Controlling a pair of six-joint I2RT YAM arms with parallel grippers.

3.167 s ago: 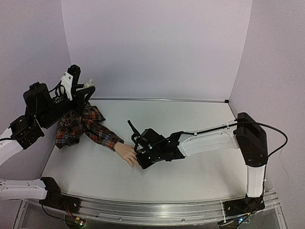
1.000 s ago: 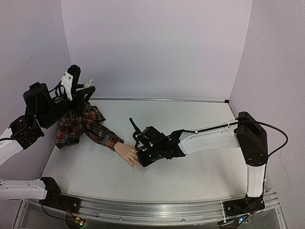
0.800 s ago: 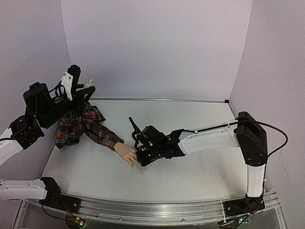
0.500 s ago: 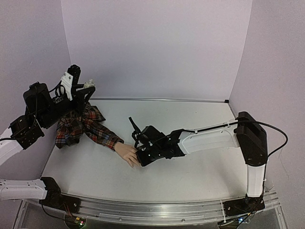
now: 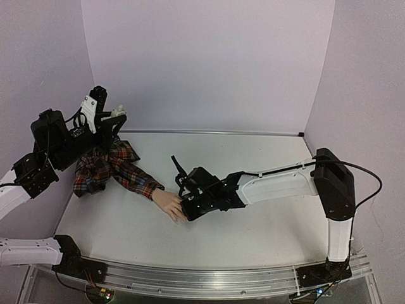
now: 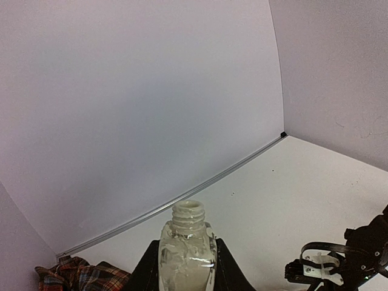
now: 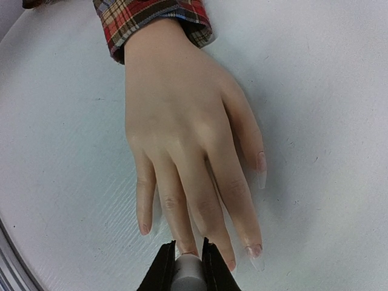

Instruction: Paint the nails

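Clamped narrow in the right tool: a pale round stub, perhaps a brush handle, tip hidden, right at the middle fingertips of the mannequin hand. Flat on the white desk, palm down, fingers spread and pointing toward that tool, with the nails long and pale at the fingertips. At the wrist of the hand, a red plaid sleeve. Well apart from the hand, beyond the sleeve and raised off the desk, the left tool closed on a small white bottle, upright, neck open.
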